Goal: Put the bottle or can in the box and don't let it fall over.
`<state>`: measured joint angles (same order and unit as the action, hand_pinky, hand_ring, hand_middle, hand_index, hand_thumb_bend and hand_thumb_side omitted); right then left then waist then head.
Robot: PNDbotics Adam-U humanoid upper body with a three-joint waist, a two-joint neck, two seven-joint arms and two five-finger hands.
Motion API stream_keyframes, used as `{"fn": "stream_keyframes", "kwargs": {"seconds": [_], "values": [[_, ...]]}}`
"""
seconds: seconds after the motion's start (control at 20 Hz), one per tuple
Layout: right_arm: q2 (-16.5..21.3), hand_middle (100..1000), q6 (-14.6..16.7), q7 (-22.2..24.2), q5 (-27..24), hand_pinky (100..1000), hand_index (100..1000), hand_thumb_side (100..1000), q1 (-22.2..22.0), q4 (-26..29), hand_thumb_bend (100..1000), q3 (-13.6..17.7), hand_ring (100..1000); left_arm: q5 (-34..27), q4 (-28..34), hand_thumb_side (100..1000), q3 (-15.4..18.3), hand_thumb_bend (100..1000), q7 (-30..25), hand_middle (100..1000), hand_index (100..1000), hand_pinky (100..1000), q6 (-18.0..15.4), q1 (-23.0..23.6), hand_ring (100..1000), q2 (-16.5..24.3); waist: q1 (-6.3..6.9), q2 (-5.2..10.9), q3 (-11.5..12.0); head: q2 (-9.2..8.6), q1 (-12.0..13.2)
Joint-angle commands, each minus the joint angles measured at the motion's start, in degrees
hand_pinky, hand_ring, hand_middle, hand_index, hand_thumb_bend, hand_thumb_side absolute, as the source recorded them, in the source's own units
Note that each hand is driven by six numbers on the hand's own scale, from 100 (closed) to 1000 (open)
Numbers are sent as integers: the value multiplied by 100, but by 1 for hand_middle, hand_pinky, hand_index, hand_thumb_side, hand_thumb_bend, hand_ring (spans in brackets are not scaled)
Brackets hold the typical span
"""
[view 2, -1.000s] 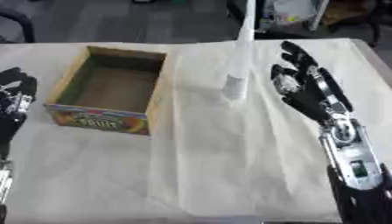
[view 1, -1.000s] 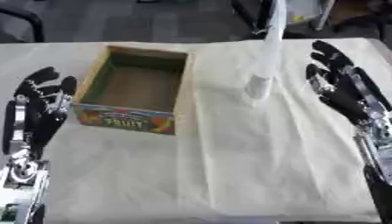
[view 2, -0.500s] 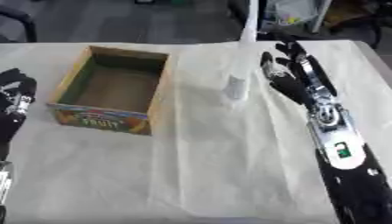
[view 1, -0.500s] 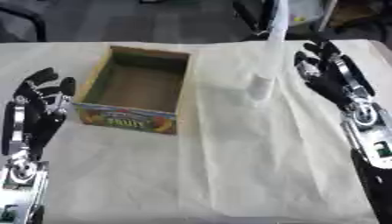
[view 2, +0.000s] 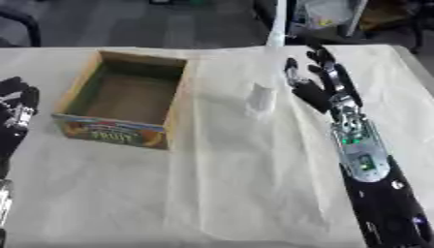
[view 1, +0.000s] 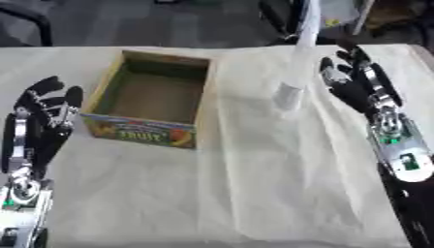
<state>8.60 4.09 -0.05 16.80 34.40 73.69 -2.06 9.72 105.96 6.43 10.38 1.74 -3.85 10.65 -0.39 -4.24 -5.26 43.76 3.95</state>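
Here, a cream cloth point(view 1: 254, 184) covers the table, creased down the middle, and an open cardboard box point(view 1: 152, 98) sits on it toward ten o'clock from the table's centre, its front wall printed with fruit pictures and the word FRUIT. The box holds nothing that shows. At about three o'clock from the box stands a tall, slim, pale bottle point(view 1: 292, 80), upright on the cloth, its lower end whitish and its long neck rising past the table's far edge; what it is made of is hard to tell. The right hand point(view 1: 354, 83) is just beside the bottle at three o'clock, fingers straight and spread, palm turned toward the bottle, with a narrow strip of cloth showing between them, so it appears not to touch. Its silver and black forearm runs down toward five o'clock. The left hand point(view 1: 42, 114) shows at the nine o'clock edge, close to the box's left wall, fingers up and relaxed, holding nothing. Chair legs and dark floor lie beyond the table at twelve o'clock.
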Motion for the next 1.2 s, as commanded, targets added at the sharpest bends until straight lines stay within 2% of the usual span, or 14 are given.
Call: {"fn": "stream_keyframes", "kwargs": {"seconds": [0.05, 1.2], "values": [[-62, 1000, -42, -123, 151, 946, 1000, 520, 175, -34, 133, 71, 1000, -25, 71, 626, -13, 576, -18, 730, 821, 667, -8, -23, 679, 59, 17, 106, 7, 27, -23], [-309, 1000, -84, -287, 395, 944, 1000, 537, 552, -181, 123, 138, 1000, -26, 64, 627, -29, 574, -37, 731, 821, 667, -10, -28, 681, 49, 16, 104, 69, 22, -117]]}}
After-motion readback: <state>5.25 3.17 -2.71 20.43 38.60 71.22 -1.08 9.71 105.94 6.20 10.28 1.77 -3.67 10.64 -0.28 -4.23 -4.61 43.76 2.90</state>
